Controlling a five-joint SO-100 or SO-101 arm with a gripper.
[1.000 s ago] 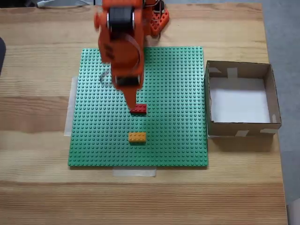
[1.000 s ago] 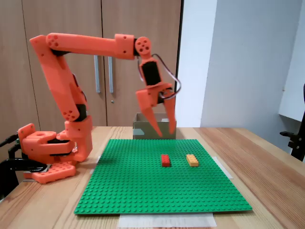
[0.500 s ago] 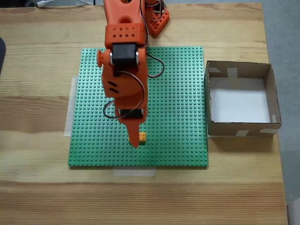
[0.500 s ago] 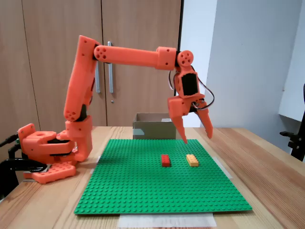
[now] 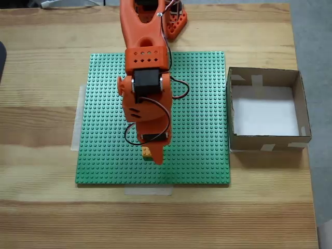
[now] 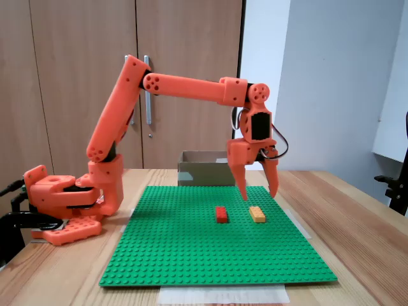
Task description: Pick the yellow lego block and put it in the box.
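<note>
Directly beneath the spread gripper, apparently untouched, the yellow lego block.

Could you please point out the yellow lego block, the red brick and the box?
yellow lego block (image 6: 257,214), side fixed view, top face.
red brick (image 6: 221,214), side fixed view, top face.
box (image 5: 264,77), top-down fixed view, far wall.

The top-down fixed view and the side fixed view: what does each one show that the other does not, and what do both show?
The top-down view shows the inside of the box, with its white bottom, and the grey floor beside the wooden table.

The side view shows the red brick, which the arm covers from above, the height of the open gripper above the yellow brick, the arm's base, and wooden cupboard doors behind.

Both show the green baseplate, the yellow brick, the box and the orange arm.
</note>
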